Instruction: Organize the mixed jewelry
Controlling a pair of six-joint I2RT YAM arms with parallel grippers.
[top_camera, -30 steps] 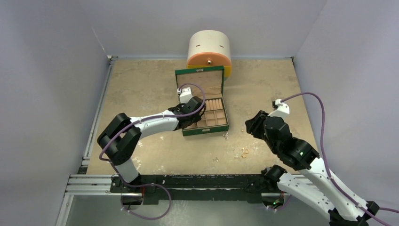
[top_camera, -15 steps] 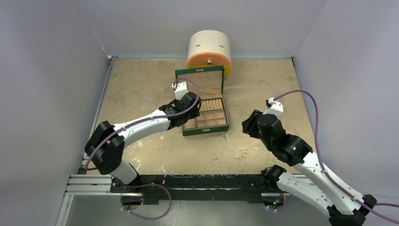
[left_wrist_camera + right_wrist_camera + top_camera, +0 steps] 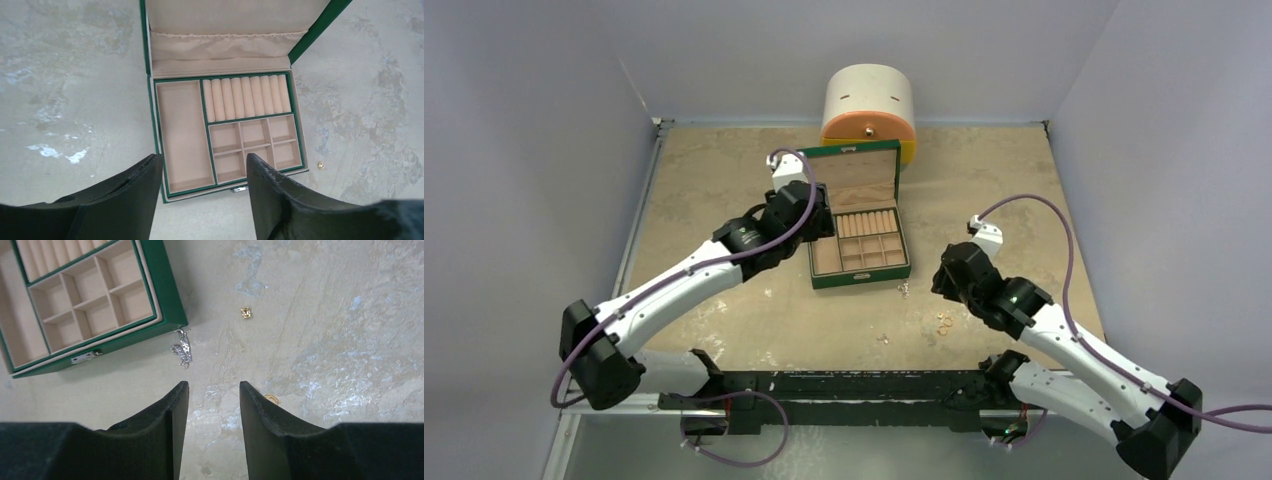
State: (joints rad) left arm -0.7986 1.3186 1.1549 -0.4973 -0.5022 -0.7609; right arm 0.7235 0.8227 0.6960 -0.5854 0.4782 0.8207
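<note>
Beige marbled tabletop (image 3: 724, 180), walled by grey panels, is carrying everything in the scene. At the left, the left end effector (image 3: 204, 161) is hovering released, its fingers spread and nothing between them. The green box (image 3: 864, 281) is lying directly below and ahead of it with the lid raised, and its tan compartments are showing no pieces.

The mixed jewelry (image 3: 944, 322) is lying loose on the tabletop, outside the box and around the right end effector (image 3: 212, 387), which is likewise hanging released and empty. A silvery chain piece (image 3: 182, 351) is resting ahead and slightly left of its fingertips, touching or just beside the box's front corner. A gold stud (image 3: 245, 313) is sitting farther ahead and to the right. A gold ring (image 3: 271, 399) is peeking out just beside the right finger.

Every piece is probably very light, hard and slippery. The chain is likely limp and should bunch when lifted, so pinching its heaped middle seems best. The ring is lying flat and stiff, so closing across its outer rim with the fingertips grazing the tabletop looks safest. Any off-centre squeeze is likely to flick a piece away.
</note>
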